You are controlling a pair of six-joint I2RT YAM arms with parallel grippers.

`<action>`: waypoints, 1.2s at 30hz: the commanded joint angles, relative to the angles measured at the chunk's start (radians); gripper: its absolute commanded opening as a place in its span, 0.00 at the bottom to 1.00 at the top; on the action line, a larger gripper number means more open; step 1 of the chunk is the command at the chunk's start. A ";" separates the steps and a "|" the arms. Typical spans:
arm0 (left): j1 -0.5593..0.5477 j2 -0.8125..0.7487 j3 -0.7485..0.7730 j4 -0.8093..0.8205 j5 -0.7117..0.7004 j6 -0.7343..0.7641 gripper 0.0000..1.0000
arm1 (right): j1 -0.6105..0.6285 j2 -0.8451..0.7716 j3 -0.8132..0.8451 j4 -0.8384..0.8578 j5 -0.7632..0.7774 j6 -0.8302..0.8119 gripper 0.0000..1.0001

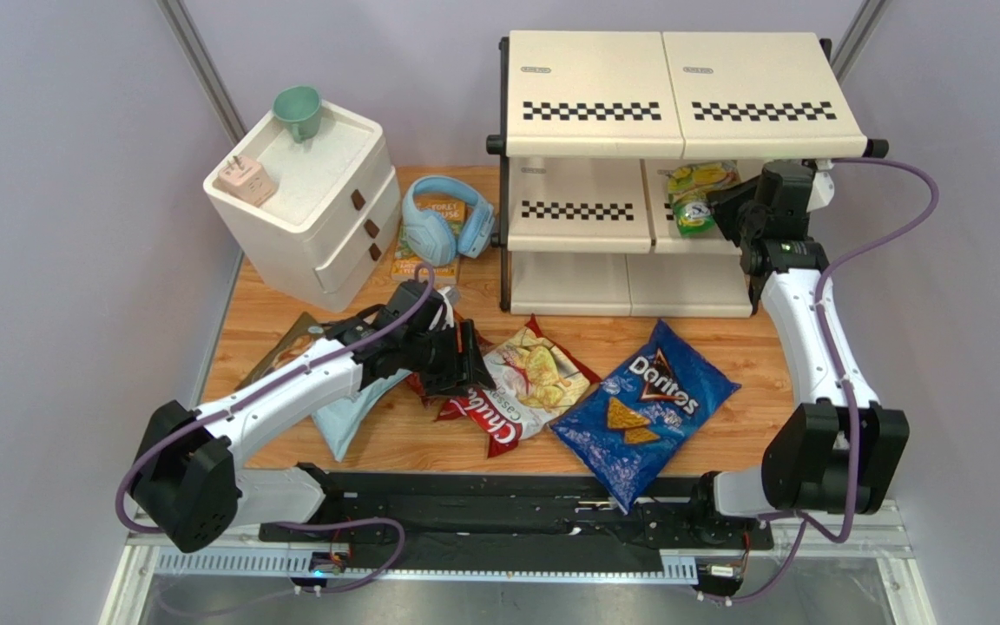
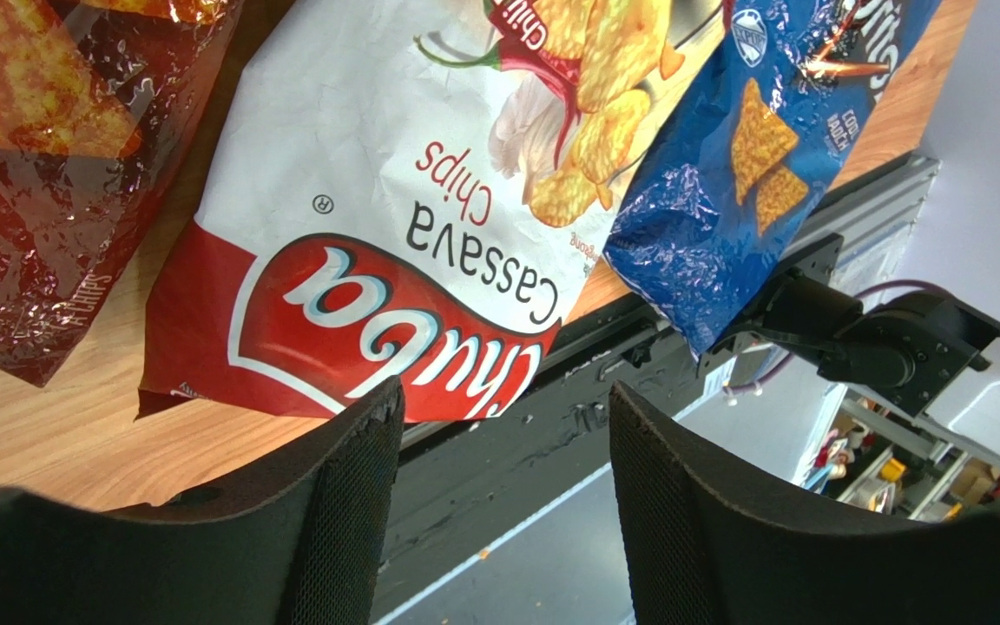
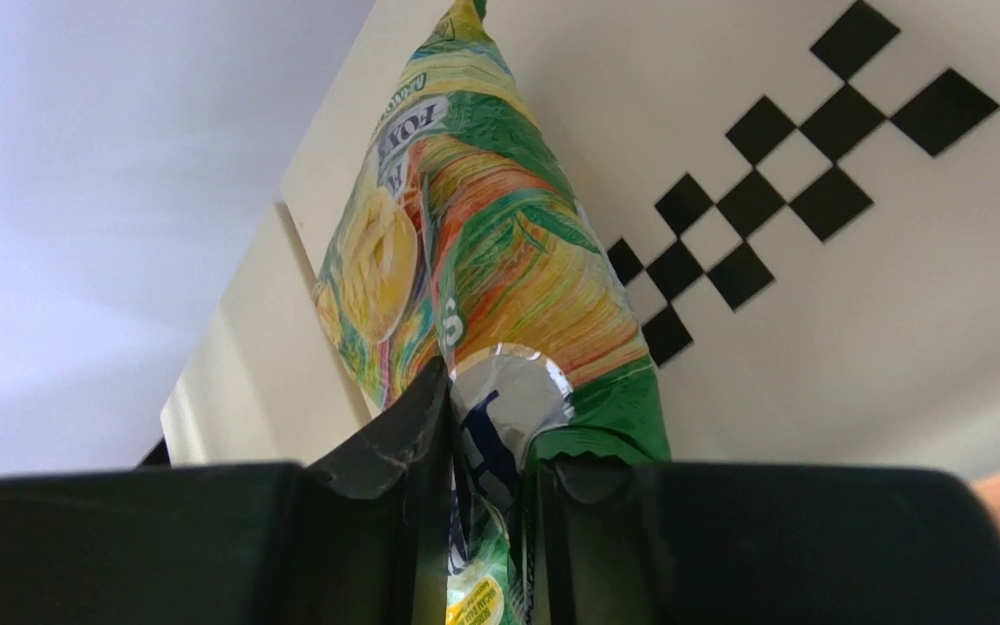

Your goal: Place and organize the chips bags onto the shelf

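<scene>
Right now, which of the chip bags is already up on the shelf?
The small green-and-yellow bag, on the middle board of the shelf, between the right arm's fingers. The other bags lie on the table.

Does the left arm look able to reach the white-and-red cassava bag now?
Probably yes. The left gripper hangs open right by the white-and-red bag, whose near end lies uncovered; the blue Doritos bag only borders one side.

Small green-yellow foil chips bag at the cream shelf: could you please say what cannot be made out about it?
- Right wrist view: small green-yellow foil chips bag, lower end cut off by the bottom edge; whether the right hand grips it is unclear.
- Top view: the black wrist covers one end of it.
</scene>
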 commanded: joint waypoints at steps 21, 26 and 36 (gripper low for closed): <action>0.002 0.025 0.031 -0.028 0.014 0.023 0.62 | -0.011 -0.313 -0.103 -0.162 -0.056 -0.059 0.89; 0.005 -0.008 0.043 -0.050 -0.081 0.024 0.62 | -0.011 -0.511 -0.276 -0.205 -0.122 -0.049 0.90; 0.005 0.143 0.230 -0.160 -0.207 0.196 0.70 | 0.064 -0.777 -0.515 -0.390 -0.236 -0.053 0.86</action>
